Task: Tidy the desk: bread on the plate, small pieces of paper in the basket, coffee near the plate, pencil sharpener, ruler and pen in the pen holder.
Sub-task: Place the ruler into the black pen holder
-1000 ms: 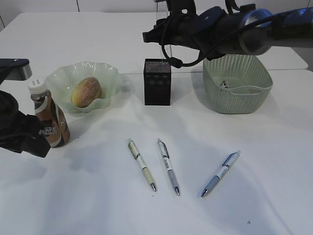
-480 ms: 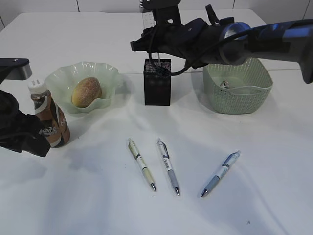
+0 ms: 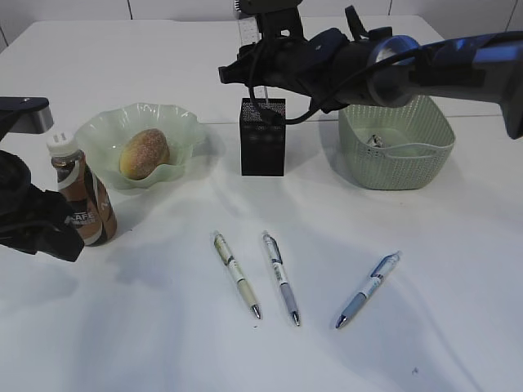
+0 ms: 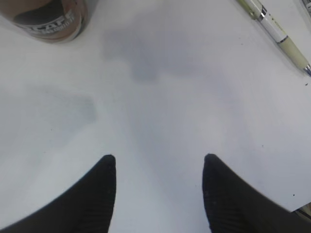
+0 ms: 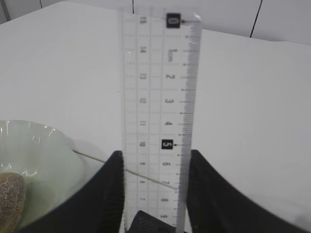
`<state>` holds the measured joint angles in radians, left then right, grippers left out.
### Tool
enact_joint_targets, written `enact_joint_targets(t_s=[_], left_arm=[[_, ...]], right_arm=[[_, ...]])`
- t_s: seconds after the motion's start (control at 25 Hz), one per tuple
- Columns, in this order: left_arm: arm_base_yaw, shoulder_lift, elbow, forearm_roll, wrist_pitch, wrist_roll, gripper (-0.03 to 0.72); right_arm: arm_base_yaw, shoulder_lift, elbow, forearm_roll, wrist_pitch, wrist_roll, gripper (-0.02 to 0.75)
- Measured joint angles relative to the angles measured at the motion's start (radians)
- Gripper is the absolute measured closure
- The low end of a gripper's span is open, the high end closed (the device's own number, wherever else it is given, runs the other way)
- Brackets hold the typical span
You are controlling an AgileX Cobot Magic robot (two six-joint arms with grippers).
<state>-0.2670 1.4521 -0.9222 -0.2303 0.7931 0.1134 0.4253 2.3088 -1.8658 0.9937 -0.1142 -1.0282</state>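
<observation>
The right claw (image 5: pixel 154 162) is pinching a clear ruler (image 5: pixel 158 111) between its two dark fingers (image 5: pixel 111 194), gripping it by its edges — the ruler stands upright, its numbered scale running up and away from the fingertips. Straight below the claw sits the black mesh pen holder (image 3: pixel 263 136), and the ruler's lower end seems to reach its rim, though how far it goes in I cannot tell. To the claw's left and lower down is the pale green plate (image 3: pixel 181 131) with the bread (image 3: pixel 145 153) in it; on the opposite side, just beside the holder, stands the green basket (image 3: pixel 397 163) with something small and crumpled inside.

The left claw (image 4: pixel 158 167) hangs spread wide over bare white counter (image 3: pixel 425 327), holding nothing. The coffee bottle (image 3: pixel 82 196) stands ahead of it and off to its left, well clear of the fingertips; one pen (image 4: pixel 277 36) lies ahead to its right. In the exterior view three pens lie loose on the counter — a cream one (image 3: pixel 237 274), a grey one (image 3: pixel 281 278) and a blue one (image 3: pixel 369 288).
</observation>
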Motion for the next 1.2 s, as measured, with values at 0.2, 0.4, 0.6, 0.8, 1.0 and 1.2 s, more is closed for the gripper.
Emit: enact_joint_targets(t_s=[0.2,0.4,0.6,0.8,1.0,1.2], left_arm=[[0.000,0.000,0.000,0.000,0.000,0.000,0.288],[0.000,0.000,0.000,0.000,0.000,0.000,0.288],[0.000,0.000,0.000,0.000,0.000,0.000,0.288],[0.000,0.000,0.000,0.000,0.000,0.000,0.288],[0.000,0.000,0.000,0.000,0.000,0.000,0.288],[0.000,0.000,0.000,0.000,0.000,0.000,0.288]], right_arm=[[0.000,0.000,0.000,0.000,0.000,0.000,0.386],[0.000,0.000,0.000,0.000,0.000,-0.002,0.303],[0.000,0.000,0.000,0.006,0.000,-0.002,0.279],[0.000,0.000,0.000,0.007,0.000,-0.002,0.278],[0.000,-0.023,0.000,0.011,0.060,-0.024,0.277],[0.000,-0.091,0.000,0.008,0.236,-0.065,0.277]])
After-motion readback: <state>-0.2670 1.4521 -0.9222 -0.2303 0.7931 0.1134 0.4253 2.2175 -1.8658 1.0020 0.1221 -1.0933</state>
